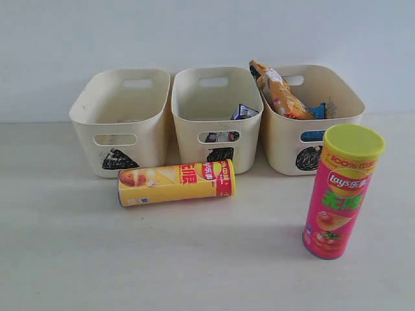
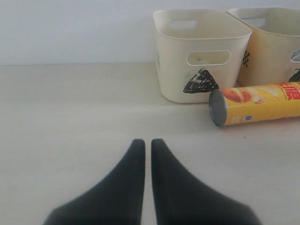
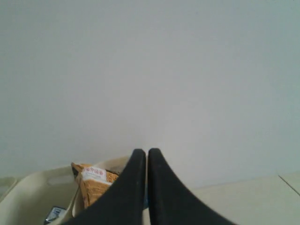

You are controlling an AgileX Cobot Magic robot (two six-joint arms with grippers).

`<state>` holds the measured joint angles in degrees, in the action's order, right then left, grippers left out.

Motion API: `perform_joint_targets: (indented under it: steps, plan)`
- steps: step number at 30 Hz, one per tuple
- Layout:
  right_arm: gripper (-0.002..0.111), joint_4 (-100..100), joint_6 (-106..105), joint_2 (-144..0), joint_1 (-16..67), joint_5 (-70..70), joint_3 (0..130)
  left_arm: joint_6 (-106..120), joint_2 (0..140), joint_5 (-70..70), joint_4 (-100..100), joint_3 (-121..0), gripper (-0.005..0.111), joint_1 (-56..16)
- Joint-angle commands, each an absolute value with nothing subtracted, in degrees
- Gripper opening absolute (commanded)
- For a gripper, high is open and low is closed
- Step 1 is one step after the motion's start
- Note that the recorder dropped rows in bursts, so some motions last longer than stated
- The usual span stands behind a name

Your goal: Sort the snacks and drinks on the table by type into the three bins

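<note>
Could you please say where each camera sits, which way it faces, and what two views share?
Exterior: in front of the bins, looking down at all three; no arm shows.
Left wrist: low behind the left gripper, facing the triangle bin and yellow tube.
Right wrist: raised behind the right gripper, facing the wall over the orange bag.
Shared: exterior and left wrist show that tube.

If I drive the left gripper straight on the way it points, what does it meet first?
Nothing near: ahead of the left gripper lies bare table, then the back wall. The triangle bin and the yellow tube sit off to one side of that line, though depth is hard to judge.
</note>
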<state>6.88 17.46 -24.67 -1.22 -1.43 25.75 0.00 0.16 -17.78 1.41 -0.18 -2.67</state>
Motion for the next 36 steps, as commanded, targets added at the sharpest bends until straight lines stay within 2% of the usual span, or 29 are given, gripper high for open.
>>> perform_joint_targets:
  steps: [1,5,6,13,17,19,23,27,29,31,33,36]
  plan:
    - [0.0,8.0,14.0,-32.1,-1.1,5.5,31.2,0.5,0.0,-17.7,1.5,0.0,0.004,-2.5]
    - [0.0,7.6,9.3,-38.4,-1.0,16.4,34.6,0.5,0.0,-17.7,1.5,0.0,0.004,-2.5]
    - [0.0,7.5,9.3,-39.2,-0.6,15.4,34.3,0.5,0.0,-17.7,1.5,0.0,0.004,-2.5]
    - [0.0,6.1,8.0,-42.6,4.0,-26.5,8.4,0.5,0.0,-17.7,1.5,0.0,0.004,-2.5]
    - [0.0,8.0,6.3,-47.7,4.0,-33.7,2.0,0.5,0.0,-17.7,1.5,0.0,0.004,-2.5]
    - [0.0,11.9,7.4,-51.9,4.0,-34.0,1.8,0.5,0.0,-17.7,1.5,0.0,0.004,-2.5]
    - [0.0,22.1,12.1,-60.9,4.0,-44.7,1.8,0.5,0.0,-17.7,1.5,0.0,0.004,-2.5]
    - [0.003,22.7,12.5,-68.9,4.0,-51.4,1.8,0.5,0.0,-17.7,1.5,0.0,0.004,-2.5]
    - [0.012,23.8,12.5,-71.6,4.0,-54.0,1.8,0.5,0.0,-17.7,1.5,0.0,0.004,-2.5]
    - [0.028,24.8,12.5,-74.5,4.0,-56.4,1.8,0.5,0.0,-17.7,1.5,0.0,0.004,-2.5]
    - [0.055,24.9,13.0,-77.0,4.0,-57.7,2.2,0.5,0.0,-17.7,1.5,0.0,0.004,-2.5]
    - [0.102,24.8,13.5,-80.3,4.0,-58.7,3.7,0.5,0.0,-17.7,1.5,0.0,0.004,-2.5]
